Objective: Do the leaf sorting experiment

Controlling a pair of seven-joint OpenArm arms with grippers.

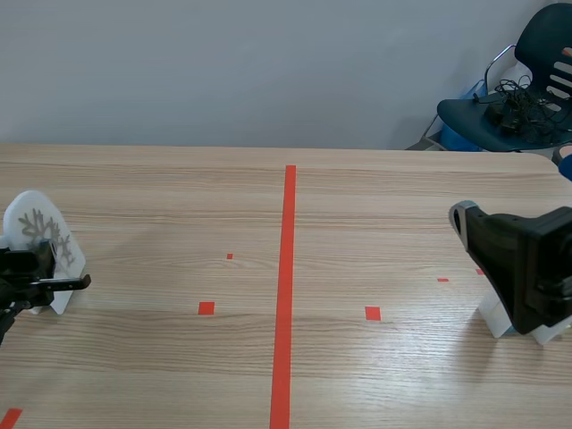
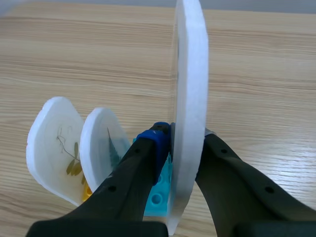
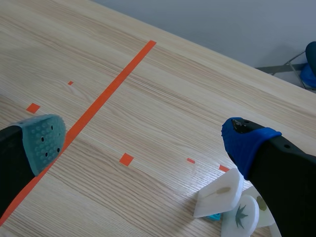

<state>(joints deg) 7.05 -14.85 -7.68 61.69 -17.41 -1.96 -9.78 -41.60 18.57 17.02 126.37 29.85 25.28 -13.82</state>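
Leaf plaques at both sides of the desk [image 1: 357,197], one of them gripped
At the near right, white leaf plaques [image 3: 219,195] stand beneath the right gripper [image 3: 143,140], whose fingers are spread wide with nothing between them. At the left edge the left gripper [image 2: 185,138] has its fingers clamped on an upright leaf plaque [image 2: 190,74]. Two more plaques [image 2: 52,143] stand just beside it, with a blue brick base [image 2: 158,195] at their foot. Far right, a dark chair [image 1: 527,89] holds tangled cables

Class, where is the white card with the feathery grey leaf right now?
At the scene view's far left, the leaf card stands upright, clamped in the left gripper, beside two other cards.
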